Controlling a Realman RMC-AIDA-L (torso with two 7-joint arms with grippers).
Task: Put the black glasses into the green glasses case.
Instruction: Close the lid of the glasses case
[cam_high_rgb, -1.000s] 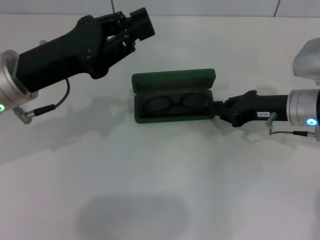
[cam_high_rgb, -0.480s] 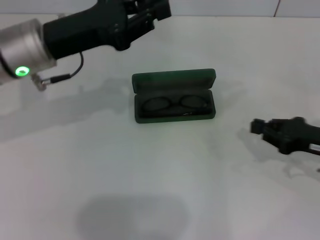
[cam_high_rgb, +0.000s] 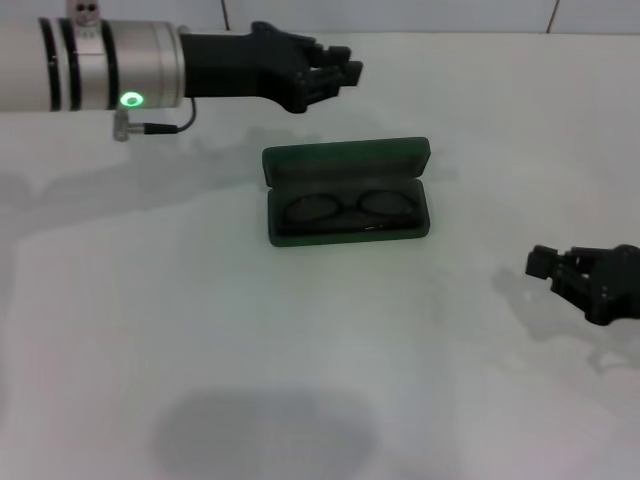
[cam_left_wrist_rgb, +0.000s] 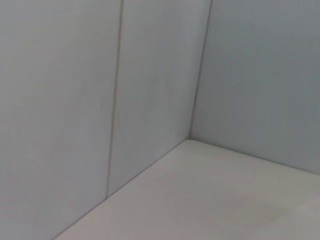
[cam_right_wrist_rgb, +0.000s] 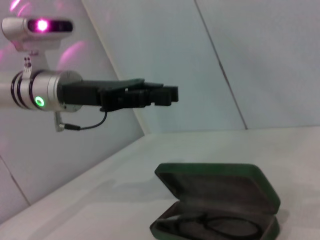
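The right end effector (cam_high_rgb: 545, 264) is cut off by the head view's edge, so only its black fingertips and part of its body show low over the white bench (cam_high_rgb: 300, 350), and its fingers are closed together; it holds nothing that can be seen. The left end effector (cam_high_rgb: 345, 72), black on a silver arm with a green light, hangs above the bench beyond the case, its fingers drawn close together and gripping nothing. The dark green rectangular hard-shell glasses case (cam_high_rgb: 347, 193) lies open near the middle of the bench, well apart from both end effectors, its lid raised on the far side and its long axis running left to right across the head view. Inside its tray lie the thin black wire-framed glasses (cam_high_rgb: 350, 209) with two oval clear lenses side by side along that same axis; the temple arms are hard to make out against the dark lining. The right wrist view shows the case (cam_right_wrist_rgb: 220, 200) from low down, with the lid standing upright behind the tray and the glasses (cam_right_wrist_rgb: 215, 227) partly cut off at the picture's edge; it also shows the left end effector (cam_right_wrist_rgb: 172, 94) held level, high above the case, before a pale panelled wall (cam_right_wrist_rgb: 225, 50). The left wrist view shows only wall panels (cam_left_wrist_rgb: 150, 75) meeting the bench (cam_left_wrist_rgb: 225, 200) at a corner.
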